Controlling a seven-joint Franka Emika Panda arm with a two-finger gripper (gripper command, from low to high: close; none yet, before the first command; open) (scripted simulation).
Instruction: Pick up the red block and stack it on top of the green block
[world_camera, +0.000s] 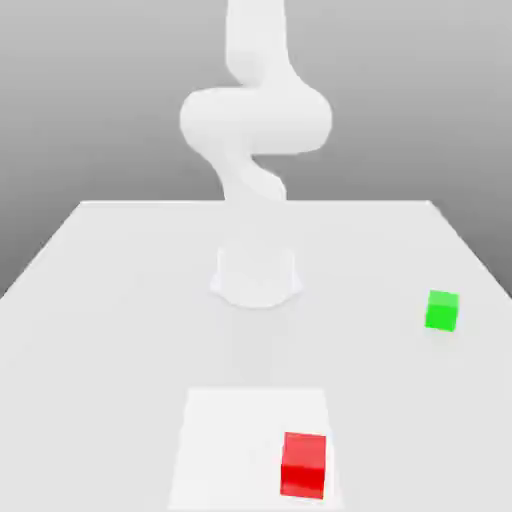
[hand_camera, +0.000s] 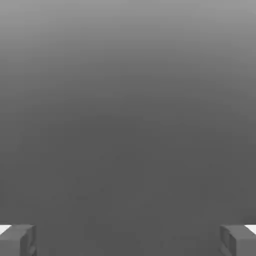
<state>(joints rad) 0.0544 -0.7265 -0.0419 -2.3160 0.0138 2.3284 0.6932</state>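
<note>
The red block (world_camera: 303, 465) sits on the white table (world_camera: 120, 300) near its front edge, a little toward the exterior view's right. The green block (world_camera: 441, 310) rests farther back, close to the table's edge on the exterior view's right, well apart from the red one. In the hand view my gripper (hand_camera: 128, 240) is open, its two grey fingertips (hand_camera: 20, 240) standing wide apart with nothing between them and only plain grey background beyond. Neither block is touched.
The white arm rises from its round base (world_camera: 256, 277) at the table's middle and bends upward out of frame. A paler rectangular patch (world_camera: 230, 440) lies on the table under and beside the red block.
</note>
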